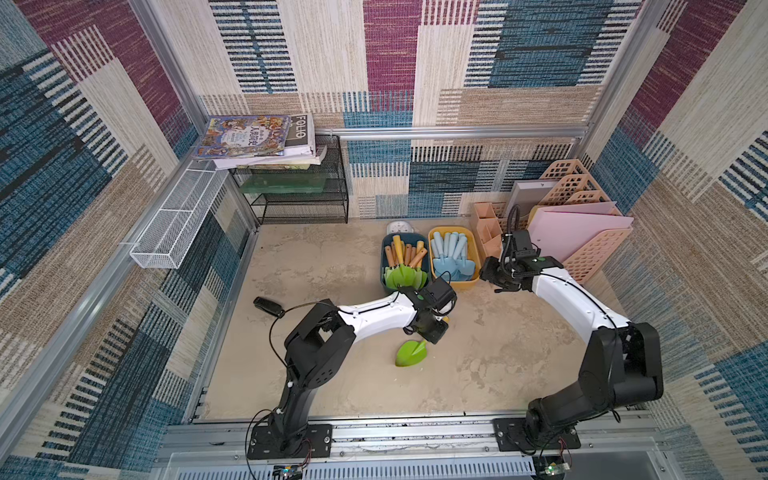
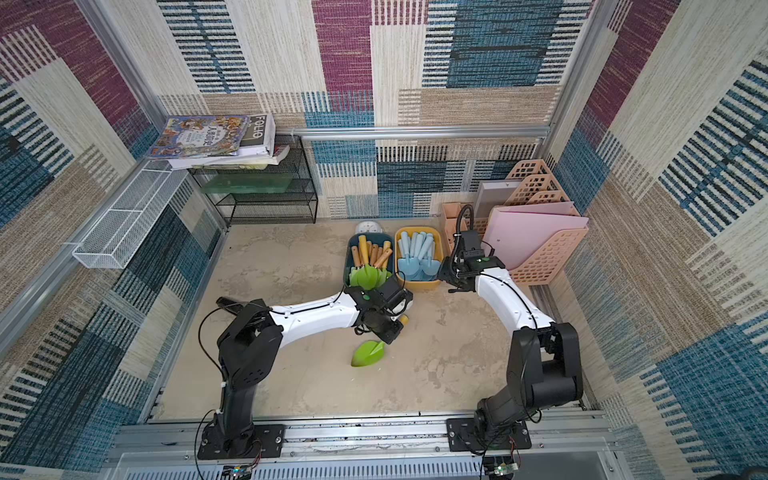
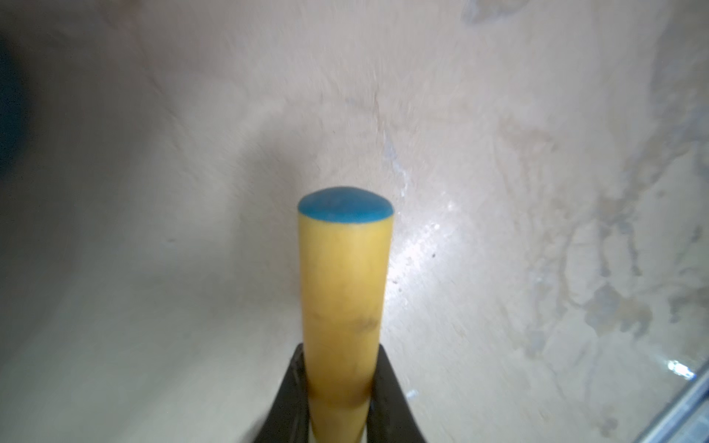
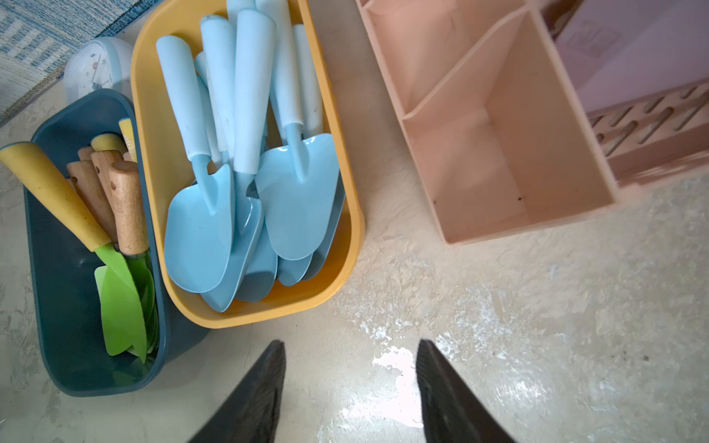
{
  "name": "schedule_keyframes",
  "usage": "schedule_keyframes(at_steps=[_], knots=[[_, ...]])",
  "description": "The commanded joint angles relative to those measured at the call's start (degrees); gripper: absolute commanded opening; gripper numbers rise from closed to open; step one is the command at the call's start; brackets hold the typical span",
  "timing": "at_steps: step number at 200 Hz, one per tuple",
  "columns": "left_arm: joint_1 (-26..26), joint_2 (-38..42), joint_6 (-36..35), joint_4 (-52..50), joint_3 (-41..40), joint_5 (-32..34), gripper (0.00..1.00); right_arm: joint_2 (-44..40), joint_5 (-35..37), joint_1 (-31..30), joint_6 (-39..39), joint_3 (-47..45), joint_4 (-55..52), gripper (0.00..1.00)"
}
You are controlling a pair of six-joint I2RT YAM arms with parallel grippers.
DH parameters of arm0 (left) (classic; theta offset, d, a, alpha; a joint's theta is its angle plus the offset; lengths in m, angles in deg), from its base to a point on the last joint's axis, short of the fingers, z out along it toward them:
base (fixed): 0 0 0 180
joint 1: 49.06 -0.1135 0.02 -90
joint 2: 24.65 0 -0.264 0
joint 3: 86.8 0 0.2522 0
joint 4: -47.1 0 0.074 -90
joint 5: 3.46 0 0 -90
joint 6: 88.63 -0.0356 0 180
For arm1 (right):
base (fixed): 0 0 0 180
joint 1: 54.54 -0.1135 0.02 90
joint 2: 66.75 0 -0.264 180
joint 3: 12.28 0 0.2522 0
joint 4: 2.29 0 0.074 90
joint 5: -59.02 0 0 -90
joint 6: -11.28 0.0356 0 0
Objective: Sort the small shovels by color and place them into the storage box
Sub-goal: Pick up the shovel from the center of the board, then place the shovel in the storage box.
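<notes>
Seen whole only in both top views: the worktop (image 1: 498,365), mottled beige, and two arms.

The right gripper (image 4: 351,345) is held spread, nothing between its fingers, over bare worktop just beside the yellow bin (image 4: 268,312). The left gripper (image 3: 341,356) is pinched on the handle of the held shovel (image 1: 409,353), mid-worktop, on the near side of the bins.

Two bins are set side by side at the back. In the blue bin (image 4: 57,268) green shovels (image 1: 405,276) are piled: lime pointed blades, handles mostly brown wood, at least two yellow. About six handles are counted in a top view. In the yellow bin blue shovels (image 4: 297,199) are stacked, all pale blue. At least six blades are counted in the right wrist view.

Of the held shovel, the lime blade is shown in the top views, the handle mostly hidden under the wrist. Whether the blade rests on the worktop cannot be told. The handle is given only by the left wrist view: yellow, capped blue.
</notes>
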Motion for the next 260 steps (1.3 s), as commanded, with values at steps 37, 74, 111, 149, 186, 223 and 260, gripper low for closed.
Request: schedule_keyframes(at_steps=[37, 74, 111, 149, 186, 223, 260], knots=[[-10.3, 4.4, 1.2, -5.1, 16.6, 15.4, 0.00, 0.3, -0.5, 0.3, -1.6, 0.5, 2.1, 0.57], [-18.7, -4.9, 3.4, 0.9, 27.1, 13.4, 0.00, 1.2, -1.9, 0.2, -1.7, 0.3, 2.6, 0.56], [-20.1, -15.5, 3.5, -0.6, 38.6, 11.9, 0.00, 1.6, -1.5, 0.1, -2.2, -0.3, 2.9, 0.56], [-20.2, -19.9, 5.9, -2.1, 41.0, 11.9, 0.00, 3.3, -2.2, 0.2, -2.3, -0.1, 3.6, 0.56], [-20.1, -20.4, 7.4, 0.2, 37.2, 10.2, 0.10, 4.3, -2.1, 0.2, -2.8, -0.3, 4.4, 0.56], [-20.0, -19.7, 7.9, -0.1, 36.1, 9.9, 0.48, 4.0, -0.9, 0.5, -3.2, -0.6, 4.4, 0.56], [-19.7, -14.7, 7.6, 4.2, 29.3, 10.8, 0.65, 3.4, 2.4, 1.6, -4.3, -0.7, 3.6, 0.57]])
